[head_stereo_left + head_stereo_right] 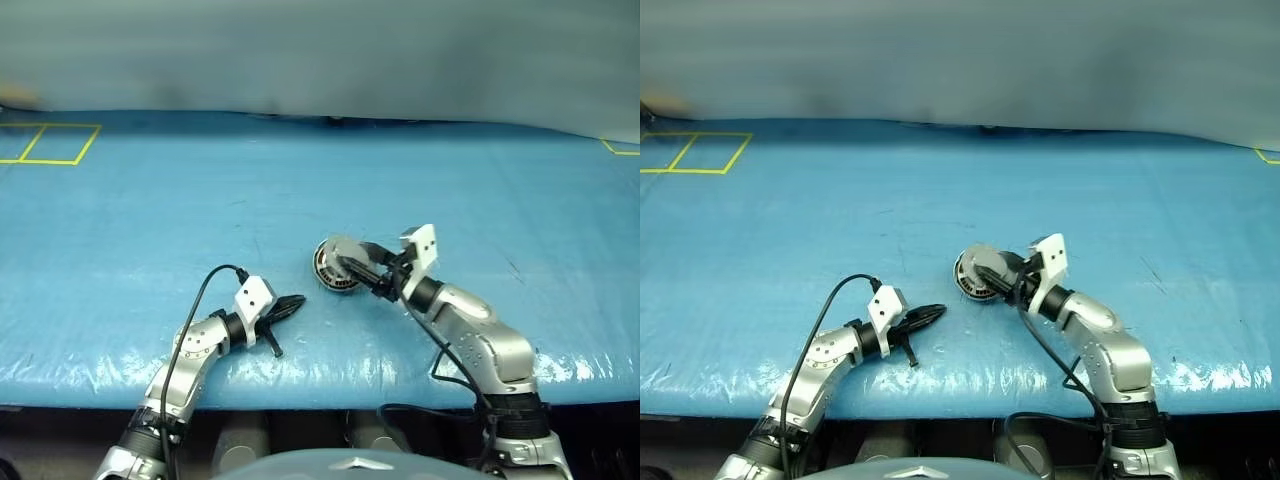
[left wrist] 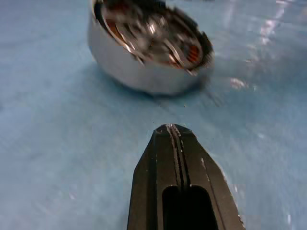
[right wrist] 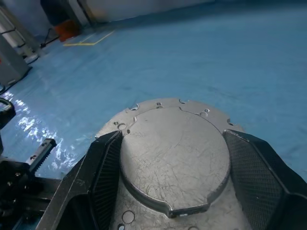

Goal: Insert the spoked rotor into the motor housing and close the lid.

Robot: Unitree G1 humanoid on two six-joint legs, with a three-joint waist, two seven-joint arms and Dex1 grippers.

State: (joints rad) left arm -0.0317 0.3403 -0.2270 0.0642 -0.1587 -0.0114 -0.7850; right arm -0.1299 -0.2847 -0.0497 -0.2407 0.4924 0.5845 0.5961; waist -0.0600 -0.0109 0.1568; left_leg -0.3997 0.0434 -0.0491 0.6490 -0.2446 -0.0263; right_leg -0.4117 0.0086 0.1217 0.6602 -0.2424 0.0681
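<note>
The motor housing (image 1: 331,274), a silver puck, lies tilted on the blue table near the middle. In the left wrist view the motor housing (image 2: 139,69) shows copper windings with the silvery spokes of the spoked rotor (image 2: 158,36) over them, blurred. The lid (image 3: 175,158), plain grey with a raised middle, stands partly lifted over the housing's far side (image 1: 345,248). My right gripper (image 3: 172,136) is shut on the lid, one finger on each side of the raised middle. My left gripper (image 1: 288,305) is shut and holds nothing, resting low a short way left of the housing and pointing at it.
The table (image 1: 150,220) is covered with a blue sheet, and its front edge runs just under both arms. Yellow tape squares (image 1: 50,142) mark the far left corner, and a yellow corner mark (image 1: 620,150) sits at the far right. A black cable (image 1: 200,295) loops over my left forearm.
</note>
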